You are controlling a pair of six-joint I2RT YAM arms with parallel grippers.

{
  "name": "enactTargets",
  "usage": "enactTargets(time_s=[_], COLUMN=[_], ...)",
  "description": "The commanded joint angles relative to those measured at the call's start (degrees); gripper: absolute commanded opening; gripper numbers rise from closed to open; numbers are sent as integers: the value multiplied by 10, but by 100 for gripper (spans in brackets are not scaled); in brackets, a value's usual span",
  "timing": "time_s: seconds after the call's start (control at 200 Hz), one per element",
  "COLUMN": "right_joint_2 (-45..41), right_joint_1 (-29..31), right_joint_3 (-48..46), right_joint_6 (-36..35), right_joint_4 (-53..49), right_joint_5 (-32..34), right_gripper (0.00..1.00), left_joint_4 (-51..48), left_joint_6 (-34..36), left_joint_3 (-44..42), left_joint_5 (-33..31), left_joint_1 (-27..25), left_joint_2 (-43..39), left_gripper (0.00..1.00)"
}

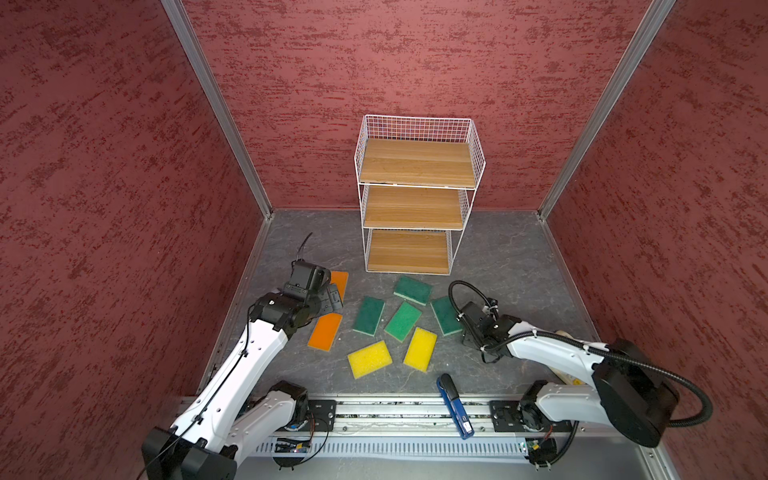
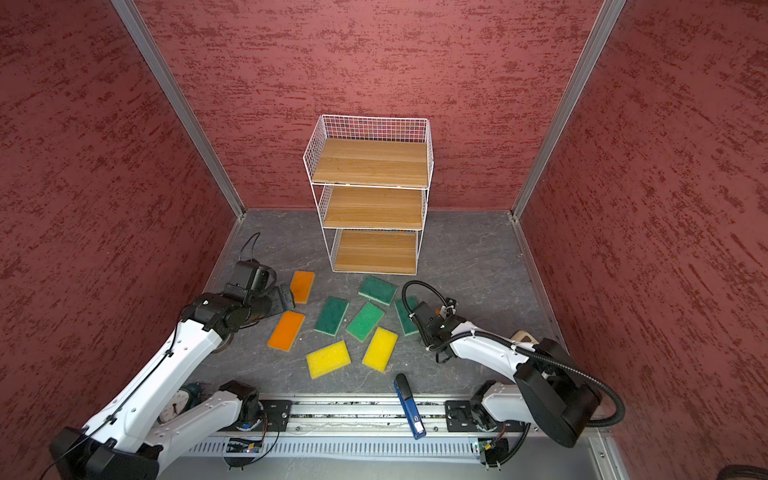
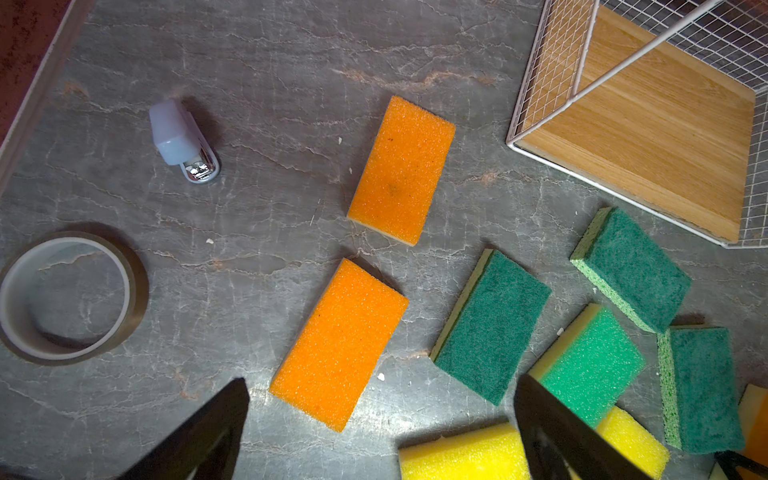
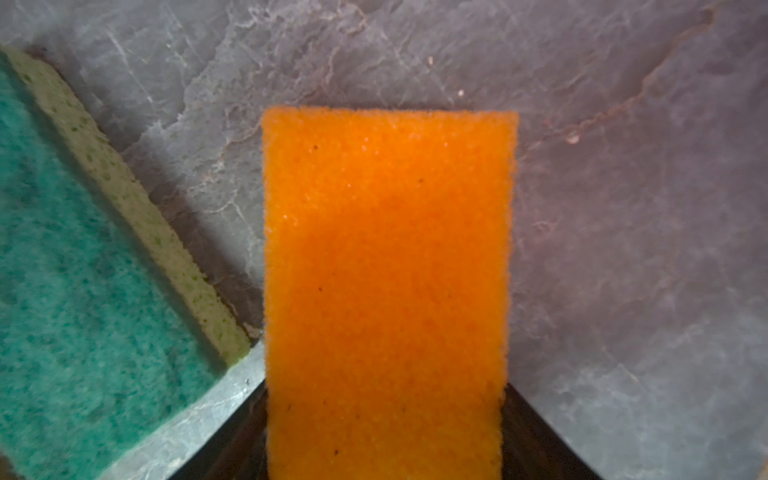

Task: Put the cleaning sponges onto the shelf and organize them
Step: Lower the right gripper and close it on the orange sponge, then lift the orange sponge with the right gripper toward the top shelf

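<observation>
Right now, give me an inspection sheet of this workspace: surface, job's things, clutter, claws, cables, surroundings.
Surface: grey marbled tabletop, a few white crumbs.
Job's things: shelf, all three boards bare; four green sponges, two yellow sponges, two orange sponges loose in front; third orange sponge in the right wrist view.
Clutter: blue stapler at front edge; tape roll; small white stapler.
Claws: left claw open, empty; right claw straddles third orange sponge, grip unclear.
Cables: black hose over right arm; thin cable off left wrist.
Surroundings: red textured walls, aluminium posts.
</observation>
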Motion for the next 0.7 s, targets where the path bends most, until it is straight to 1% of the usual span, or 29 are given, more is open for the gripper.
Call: enactTargets(time_s=[0.0,0.225,0.451,0.696], right_joint_2=[22,7,-42,-107], right_joint_1=[-1,9,22,34], right_joint_3=[-12,7,50,114], right_joint_6=[1,-2,-1,-8], right_joint_4=[-15,-52,-126,-189], right_joint_5=[-43,-44,-13,-2], right_gripper=[69,63,61,60], left_joint_4=[12,6,9,2], left_joint_6=[-4,6,6,8], left_joint_3=[-8,-3,-2,10], left_joint_5=[0,-4,3,11], left_joint_1=[-3,-3,-3,-4], left_joint_2=[-13,-25,-46,-60], left_gripper=[100,100,100,100])
